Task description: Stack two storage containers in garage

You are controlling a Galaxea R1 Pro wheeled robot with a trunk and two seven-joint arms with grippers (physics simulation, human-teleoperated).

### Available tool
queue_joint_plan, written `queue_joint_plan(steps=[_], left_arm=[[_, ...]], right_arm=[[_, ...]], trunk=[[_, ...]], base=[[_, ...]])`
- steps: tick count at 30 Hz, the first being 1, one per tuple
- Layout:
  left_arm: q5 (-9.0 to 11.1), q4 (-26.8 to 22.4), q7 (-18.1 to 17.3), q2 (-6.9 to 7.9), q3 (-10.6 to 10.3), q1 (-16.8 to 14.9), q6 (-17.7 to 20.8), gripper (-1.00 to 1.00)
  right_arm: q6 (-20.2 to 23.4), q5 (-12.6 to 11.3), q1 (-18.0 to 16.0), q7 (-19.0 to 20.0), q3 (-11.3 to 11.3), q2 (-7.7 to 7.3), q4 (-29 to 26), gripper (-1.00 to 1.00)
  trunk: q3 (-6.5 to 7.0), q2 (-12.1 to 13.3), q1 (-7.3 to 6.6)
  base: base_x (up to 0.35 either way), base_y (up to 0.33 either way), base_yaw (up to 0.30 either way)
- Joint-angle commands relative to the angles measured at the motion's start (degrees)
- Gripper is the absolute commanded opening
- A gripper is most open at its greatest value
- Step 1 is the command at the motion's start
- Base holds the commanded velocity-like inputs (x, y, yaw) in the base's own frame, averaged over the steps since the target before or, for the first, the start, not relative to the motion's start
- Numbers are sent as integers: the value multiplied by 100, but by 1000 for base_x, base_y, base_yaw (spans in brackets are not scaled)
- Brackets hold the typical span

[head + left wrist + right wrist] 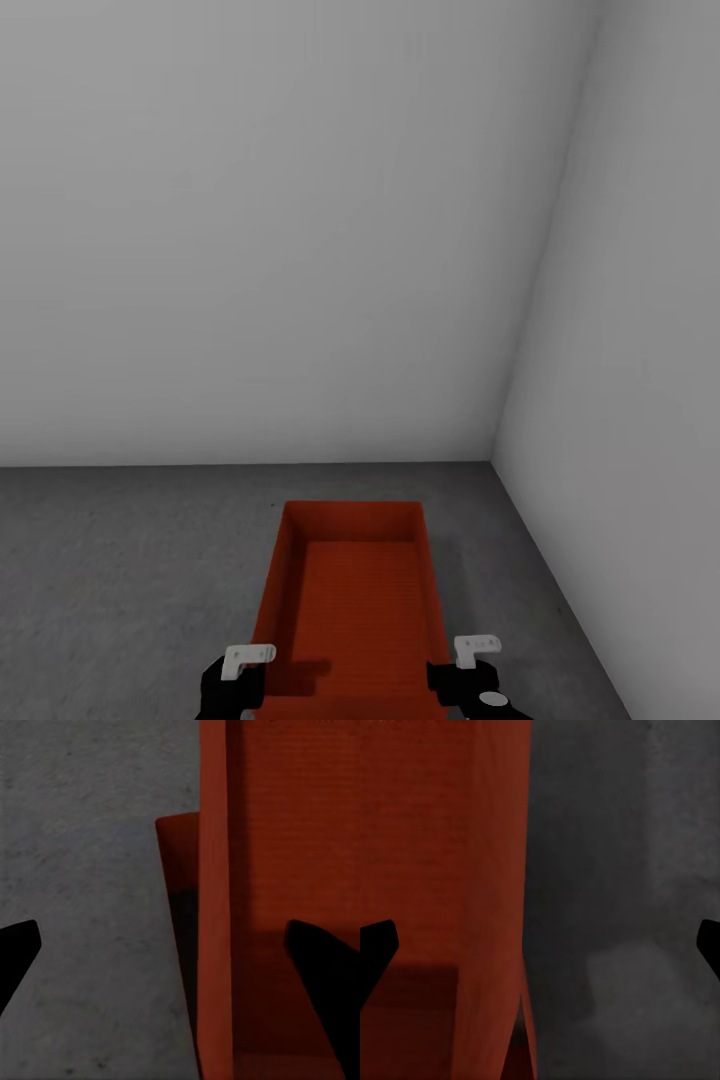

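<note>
- Location: garage corner, plain white-grey walls (300,230) over dark speckled floor (120,560).
- Upper storage container (350,600) sits at 6 o'clock in the head view, open side up. In the left wrist view a lower storage container (178,862) juts out beneath it; the stack appears to be in place.
- Left gripper (180,952) straddles the upper bin's left wall, fingers spread, not pinching. Right gripper (540,945) straddles the right wall, likewise spread.
- Step in hand, by judgement: release after stacking.
- Next move: raise both arms straight up, clear of the rims, without nudging the stack.
</note>
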Motion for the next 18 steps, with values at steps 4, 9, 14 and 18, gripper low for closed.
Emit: queue_joint_plan(steps=[4, 9, 14, 18], left_arm=[[-78, 132, -13, -5, -37, 0, -14, 100], [-78, 132, -17, -5, -38, 0, -14, 100], [-78, 132, -19, -4, -37, 0, -14, 100], [-78, 132, -19, -3, -38, 0, -14, 100]], right_arm=[[-14, -12, 2, -26, 74, 0, 15, 100], [-14, -12, 2, -26, 74, 0, 15, 100], [-14, -12, 2, -26, 74, 0, 15, 100], [-14, -12, 2, -26, 74, 0, 15, 100]], trunk=[[-8, -2, 24], [-8, -2, 24], [-8, -2, 24], [46, 119, -42]], base=[[0, 0, 0], [0, 0, 0], [0, 0, 0], [0, 0, 0]])
